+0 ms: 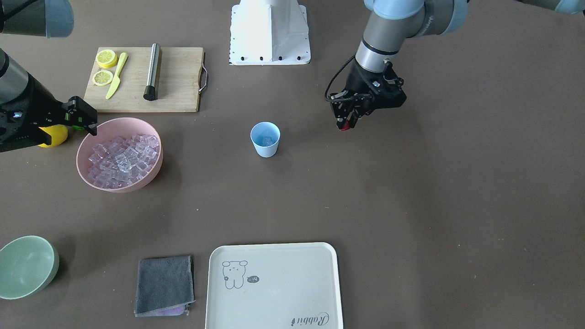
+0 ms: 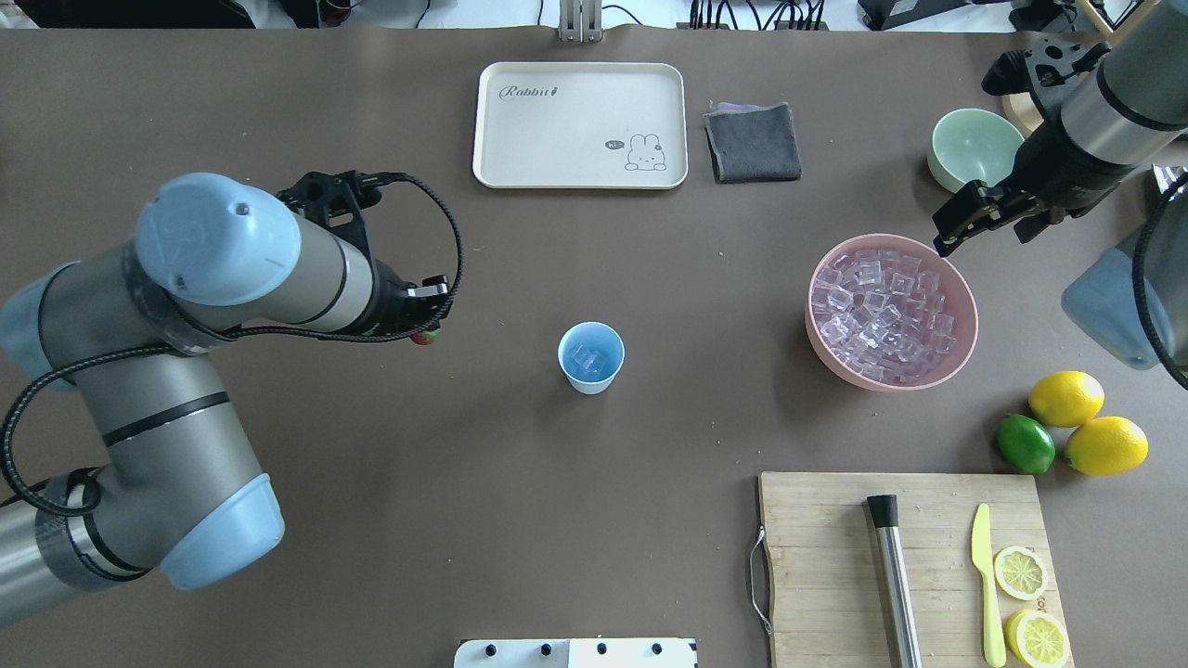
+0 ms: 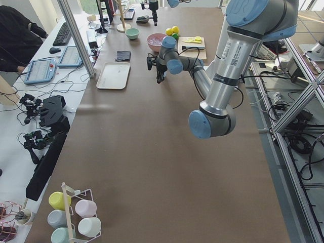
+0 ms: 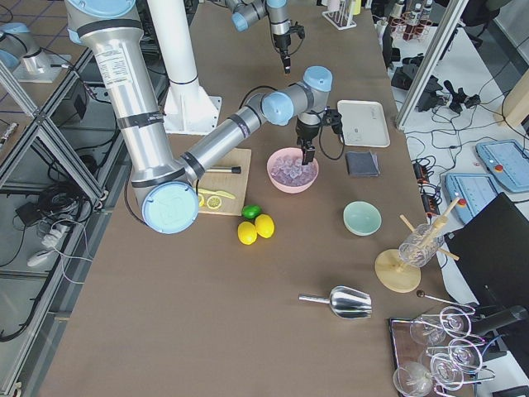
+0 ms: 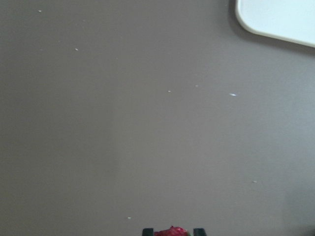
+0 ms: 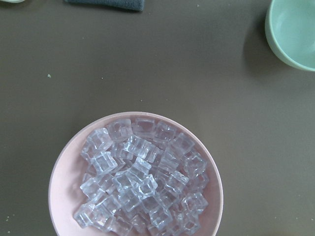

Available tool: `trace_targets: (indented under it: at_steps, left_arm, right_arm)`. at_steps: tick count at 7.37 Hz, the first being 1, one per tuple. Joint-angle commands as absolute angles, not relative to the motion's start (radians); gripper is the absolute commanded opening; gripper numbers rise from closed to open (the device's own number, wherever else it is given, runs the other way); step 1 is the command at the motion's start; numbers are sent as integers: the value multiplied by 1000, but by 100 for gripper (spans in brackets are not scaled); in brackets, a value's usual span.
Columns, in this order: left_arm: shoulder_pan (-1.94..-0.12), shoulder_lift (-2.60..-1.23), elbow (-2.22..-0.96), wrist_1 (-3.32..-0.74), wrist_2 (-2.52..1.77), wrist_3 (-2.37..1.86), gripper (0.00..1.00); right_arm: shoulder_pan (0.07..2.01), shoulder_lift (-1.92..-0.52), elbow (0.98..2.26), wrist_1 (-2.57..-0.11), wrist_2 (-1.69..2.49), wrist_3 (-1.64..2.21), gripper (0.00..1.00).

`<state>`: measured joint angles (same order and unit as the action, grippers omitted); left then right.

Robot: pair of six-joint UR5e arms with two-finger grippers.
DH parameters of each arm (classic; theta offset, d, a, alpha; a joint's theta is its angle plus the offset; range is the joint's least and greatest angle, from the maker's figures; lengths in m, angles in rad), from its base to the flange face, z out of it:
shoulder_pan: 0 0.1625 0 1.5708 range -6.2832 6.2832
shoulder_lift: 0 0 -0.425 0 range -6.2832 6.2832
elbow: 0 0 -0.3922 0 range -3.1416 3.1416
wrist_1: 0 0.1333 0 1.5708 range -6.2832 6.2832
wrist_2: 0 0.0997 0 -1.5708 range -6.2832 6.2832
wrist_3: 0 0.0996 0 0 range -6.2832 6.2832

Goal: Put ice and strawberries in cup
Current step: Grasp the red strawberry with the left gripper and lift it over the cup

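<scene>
The light blue cup stands upright mid-table, also in the overhead view, with a few clear ice cubes inside. More ice fills the pink bowl; the right wrist view looks straight down on this ice. My left gripper is shut on the small red strawberry, held above the table beside the cup. The strawberry shows between the fingertips in the left wrist view. My right gripper is open and empty, above the bowl's far outer edge.
A cutting board holds a muddler, a yellow knife and lemon slices. Two lemons and a lime lie beside it. A pale green bowl, grey cloth and cream tray sit on the far side.
</scene>
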<state>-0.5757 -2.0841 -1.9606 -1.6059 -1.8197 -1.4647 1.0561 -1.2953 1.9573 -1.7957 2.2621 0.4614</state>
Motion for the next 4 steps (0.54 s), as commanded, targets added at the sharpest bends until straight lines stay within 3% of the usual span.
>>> trace_targets:
  at_steps: [1,2,4]
  left_arm:
    - [-507,-2239,-1928,-1516,-1813,-1570,0]
    - [-503,-2325,-1846,-1516,-1813,-1577,0]
    - [-479,-2371,-1766,-1528,-1784,-1588,0]
  right_arm:
    - [1103,-1337,1956,-1796,2264,367,100]
    - [1114,-1345,1962,-1796,2275,365,100]
    - [1115,-1358,1963,-1793,2284,364,100]
